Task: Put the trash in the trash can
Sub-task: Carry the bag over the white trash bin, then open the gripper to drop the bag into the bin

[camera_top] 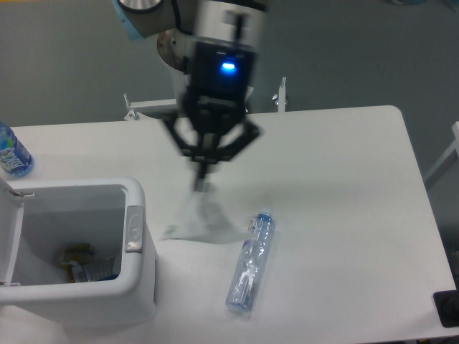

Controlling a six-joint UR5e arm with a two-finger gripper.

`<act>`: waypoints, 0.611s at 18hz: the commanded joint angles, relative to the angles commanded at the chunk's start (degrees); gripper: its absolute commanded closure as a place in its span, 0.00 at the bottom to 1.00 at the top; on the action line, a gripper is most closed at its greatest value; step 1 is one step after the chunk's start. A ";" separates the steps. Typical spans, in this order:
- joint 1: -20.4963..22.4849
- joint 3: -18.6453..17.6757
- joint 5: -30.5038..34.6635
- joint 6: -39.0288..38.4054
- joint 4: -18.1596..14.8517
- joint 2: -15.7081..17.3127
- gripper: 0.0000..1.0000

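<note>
My gripper is above the middle of the table, and its fingers are pinched together on the top of a crumpled whitish scrap. The scrap hangs blurred below them, just right of the trash can. The trash can is a white bin with a grey latch. It stands open at the front left. The long slim clear bottle, with a blue cap and purplish label, lies on the table right of and below the scrap, apart from the gripper.
A wider blue bottle with a blue-and-white label stands at the far left edge. Some wrappers lie inside the bin. The bin's lid hangs open on its left side. A metal frame stands behind the table.
</note>
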 joint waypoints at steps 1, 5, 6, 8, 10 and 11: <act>-1.49 -0.09 0.00 -0.17 0.00 -0.44 1.00; -5.46 -0.53 0.00 -0.79 0.09 -1.23 0.86; -5.90 -0.88 0.00 -0.27 0.09 -1.32 0.56; -5.99 -0.53 0.09 -0.70 0.18 -1.58 0.17; -5.90 -0.09 0.35 -0.88 0.09 -1.76 0.00; -5.55 -0.09 0.44 -1.05 0.00 -1.59 0.00</act>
